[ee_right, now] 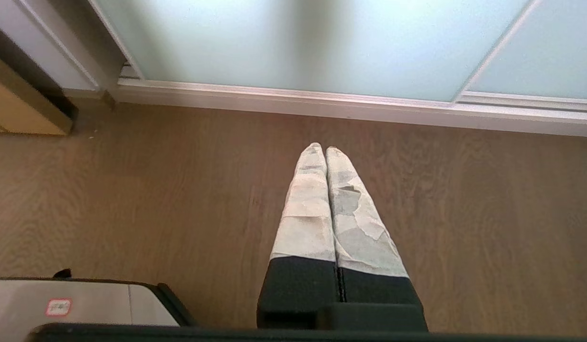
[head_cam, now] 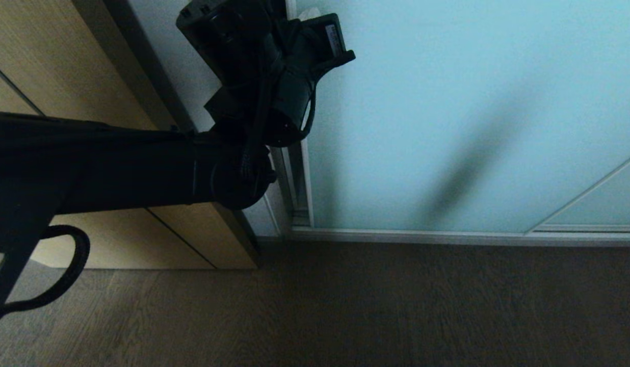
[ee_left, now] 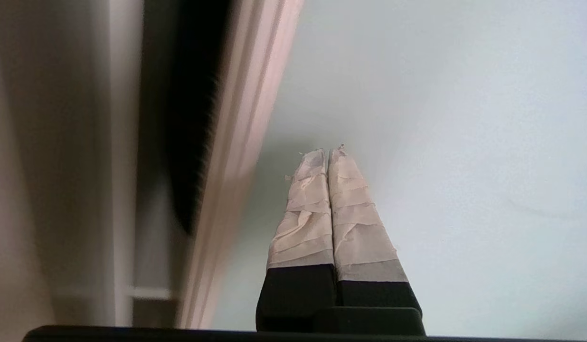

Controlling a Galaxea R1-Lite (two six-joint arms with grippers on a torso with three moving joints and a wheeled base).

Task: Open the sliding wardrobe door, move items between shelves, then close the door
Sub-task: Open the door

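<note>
Step in hand: opening, as I judge it. The sliding wardrobe door (head_cam: 447,117) stands across the wardrobe front, its lower rail meeting the floor (head_cam: 396,306), and no shelf or bag shows in any view.
Door: a frosted pale blue-green panel in a thin silver frame; its left frame edge (ee_left: 236,142) runs next to a dark slot, with a tan wood-grain panel (head_cam: 65,66) further to the left.
Left tool (ee_left: 327,153): raised in front of the door near that frame edge, taped fingers (ee_left: 303,223) pressed together and holding nothing; the tips look very close to the glass, but whether they touch I cannot tell.
Right tool (ee_right: 320,148): parked low, pointing at the floor in front of the door's lower rail, fingers pressed together, holding nothing.
Next move calls for: getting the left tool's tips onto the frame edge, not the smooth glass, then pushing sideways along the track, probably to the right.
Risk: the tips may slip on the frosted glass.
</note>
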